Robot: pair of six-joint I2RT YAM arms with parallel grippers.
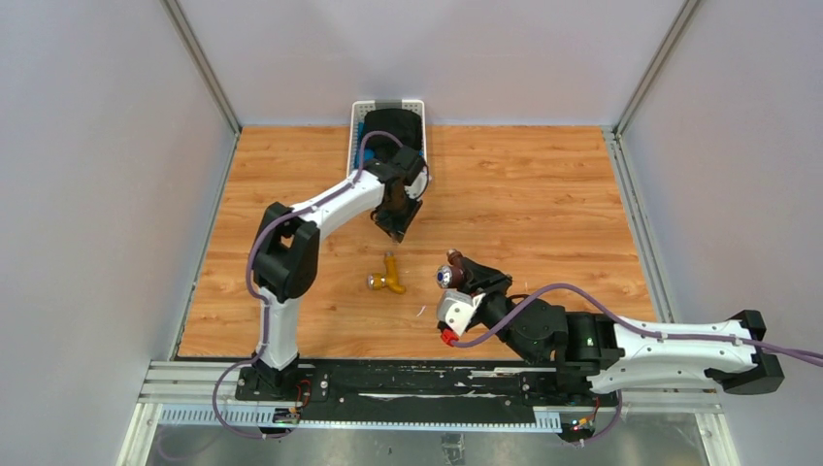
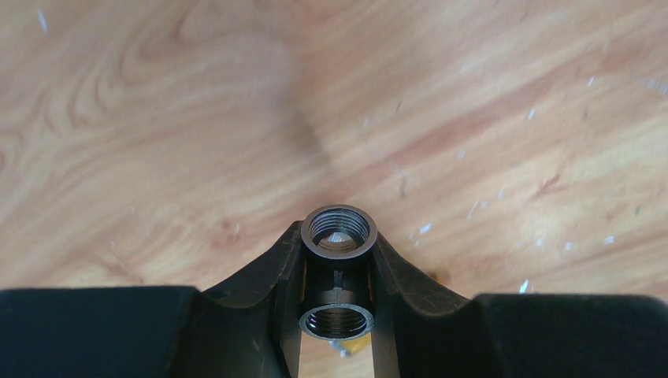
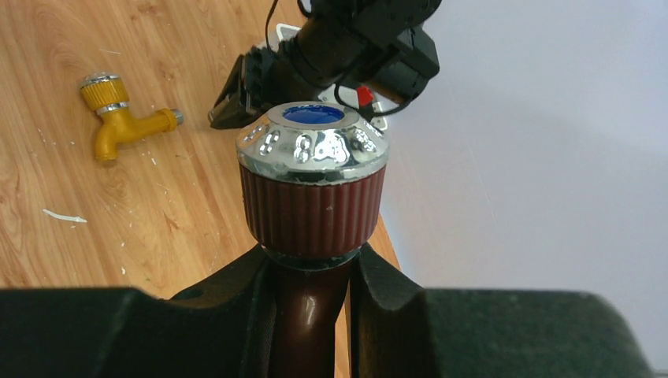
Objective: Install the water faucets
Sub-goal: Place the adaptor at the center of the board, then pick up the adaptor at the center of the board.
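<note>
1. Right end effector [image 3: 311,295]: the fingers are clamping on the neck of the reddish-brown faucet [image 3: 313,189], just under its ribbed knob. It appears to be holding the faucet clear of the desk [image 1: 543,194], near the front centre. The chrome cap with its blue disc is pointing away from the wrist.
2. Reddish-brown faucet, handling (judgement): it is looking like rigid metal with some weight for its size. The glossy body is likely slippery, and the knob probably turns, so the knob makes a poor hold. The neck below the knob is the sound place to grip, leaving the inlet end free for mating. That end is sticking out clear of the fingers.
3. Left end effector [image 2: 337,276]: the fingers are closing on a dark threaded fitting [image 2: 339,234]. Both of its open threaded mouths are showing between the fingers. The end effector is hovering above bare desk, beyond the loose faucet.
4. Brass-yellow faucet [image 1: 388,279]: it is lying on its side on the desk between the two end effectors, and neither is touching it. It is likely just as stiff and smooth, and it may roll. The straight body beside the collar is offering the steadiest grip.
5. White basket [image 1: 417,105]: it is sitting at the desk's far edge, partly hidden behind the left arm.
</note>
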